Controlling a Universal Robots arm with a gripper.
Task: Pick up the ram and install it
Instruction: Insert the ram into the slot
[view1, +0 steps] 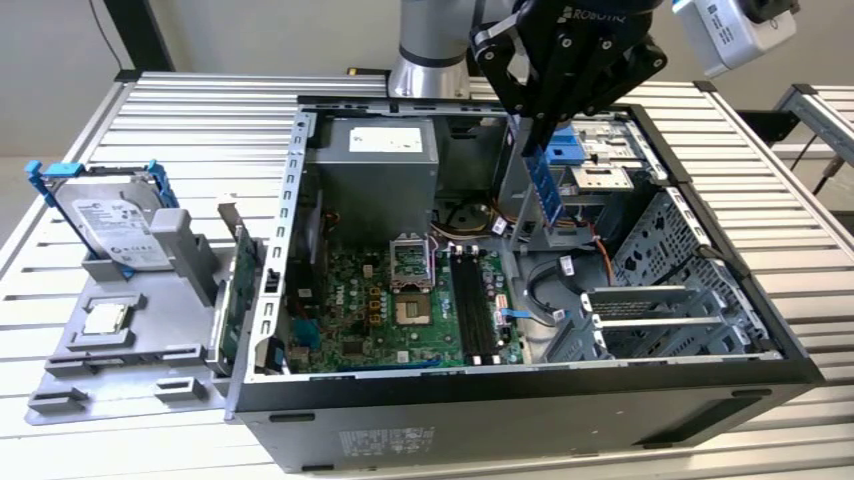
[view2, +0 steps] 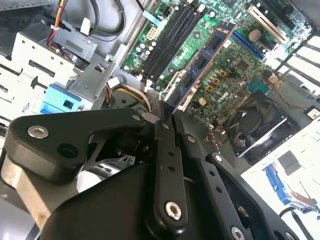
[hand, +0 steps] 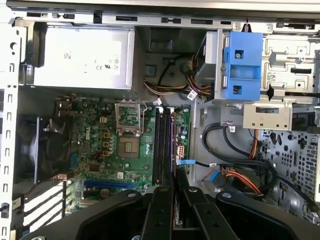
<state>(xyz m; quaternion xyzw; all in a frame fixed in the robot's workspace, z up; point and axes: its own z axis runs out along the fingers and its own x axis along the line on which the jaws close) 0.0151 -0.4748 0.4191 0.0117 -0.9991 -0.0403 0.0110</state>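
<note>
My gripper (view1: 535, 116) hangs over the open computer case (view1: 747, 300), shut on the ram (view1: 545, 185). The ram is a slim board that hangs down from the fingers toward the motherboard (view1: 400, 310). In the second wrist view the ram (view2: 202, 65) sticks out from the shut gripper (view2: 167, 119) over the board. In the first wrist view the gripper (hand: 174, 189) holds the ram (hand: 173, 155) edge-on, just beside the long black memory slots (hand: 161, 145). The same slots (view1: 474, 295) run along the board on the exterior view's right side. The ram is still well above them.
The case also holds a grey power supply (view1: 380, 150), a blue drive bracket (hand: 242, 65), loose cables (hand: 240, 175) and a metal drive cage (view1: 667, 310). On the exterior view's left, a grey tray (view1: 127, 360) carries a hard drive (view1: 114, 215), a small square chip (view1: 104, 318) and a green card (view1: 240, 300) on edge.
</note>
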